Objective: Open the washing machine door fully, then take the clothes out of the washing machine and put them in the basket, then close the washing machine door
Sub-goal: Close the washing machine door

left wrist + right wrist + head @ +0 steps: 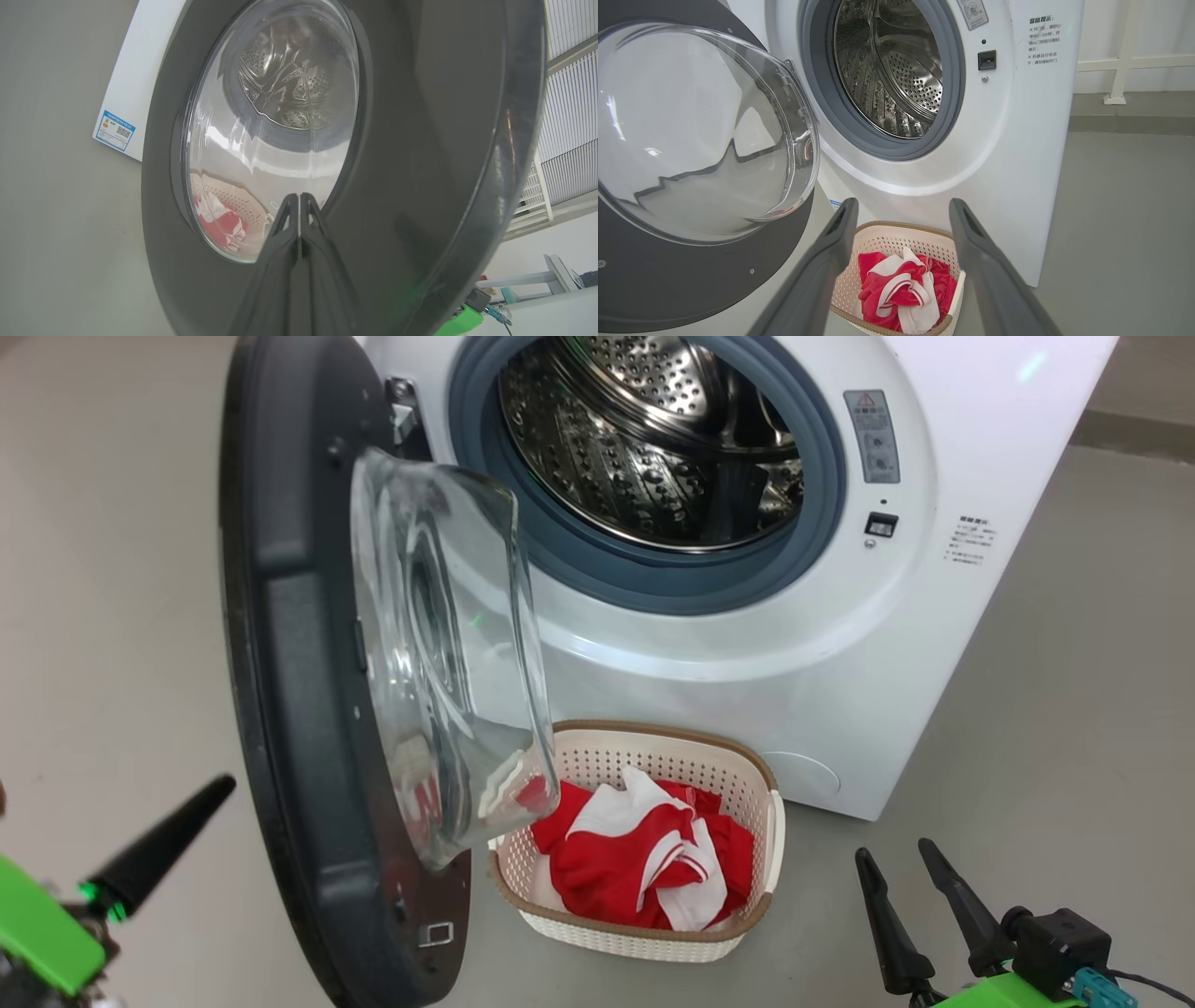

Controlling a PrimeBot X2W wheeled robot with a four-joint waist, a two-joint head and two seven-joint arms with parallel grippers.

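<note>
The washing machine stands with its steel drum bare of clothes. Its door hangs open to the left, glass bowl facing the machine. Below the opening the basket holds the red and white clothes. My left gripper is shut at the lower left, outside the door. In the left wrist view its tips point at the door's outer face. My right gripper stands open and holds nothing, right of the basket. Its wrist view looks between the fingers at the basket and clothes.
Grey floor spreads to the right of the machine and to the left of the door. A white rail runs along the wall behind the machine. A blue label sits on the machine's front panel.
</note>
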